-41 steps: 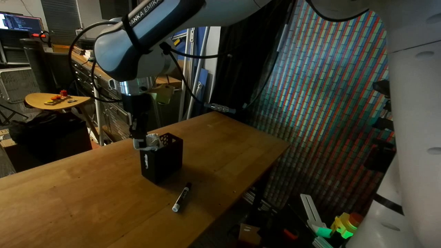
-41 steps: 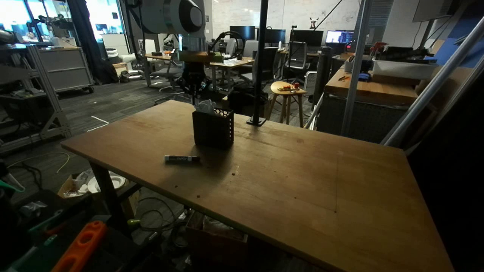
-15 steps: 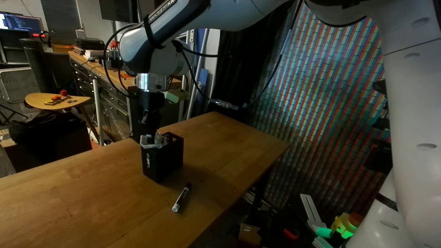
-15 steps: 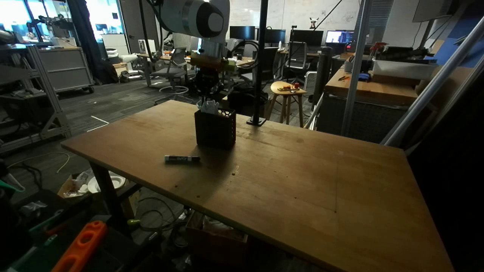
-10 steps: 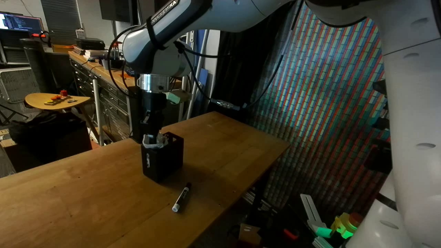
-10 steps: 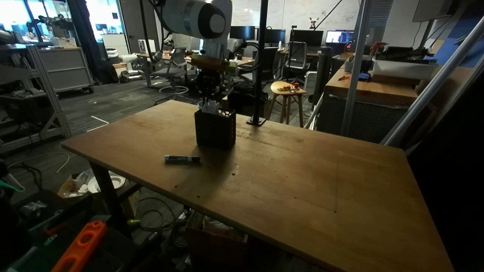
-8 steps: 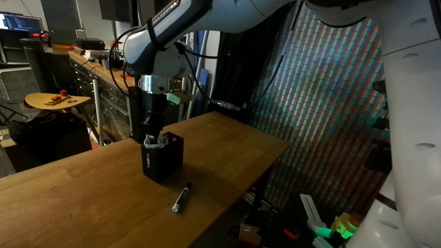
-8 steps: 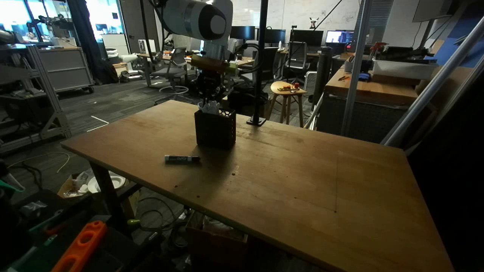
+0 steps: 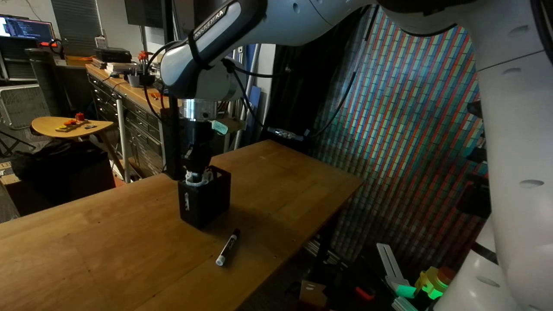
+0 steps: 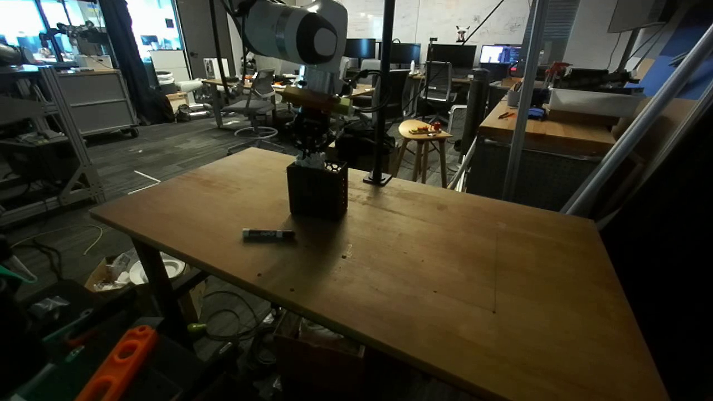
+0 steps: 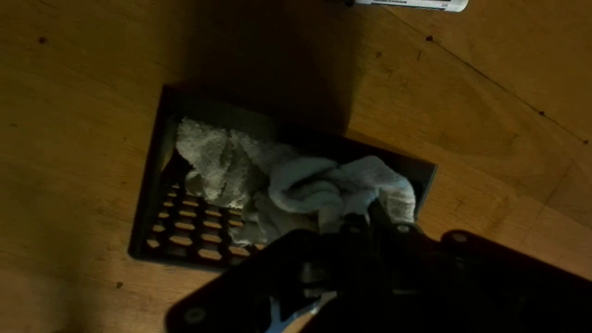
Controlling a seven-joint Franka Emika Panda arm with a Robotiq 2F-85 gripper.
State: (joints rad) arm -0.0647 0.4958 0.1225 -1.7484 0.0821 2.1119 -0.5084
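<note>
Lower than a second ago: the gripper (image 11: 367, 219) and pale cloth (image 11: 300, 203), sunk further into the black bin (image 10: 317, 192).
Nearly closed, its jaws pinch a fold of the cloth, the rest bunched just below and beside them in the bin's mouth. Beneath the gripper, the bin stands upright on the bench (image 9: 108, 246); a marker (image 9: 227, 247) lies there too, apart from the gripper.

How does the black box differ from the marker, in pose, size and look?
Pose: the black box stands upright, whereas the marker lies on its side.
Size: the black box is much bulkier than the slim marker.
Look: the black box has honeycomb holes, while the marker has a white end.
Both rest on the wooden table.
</note>
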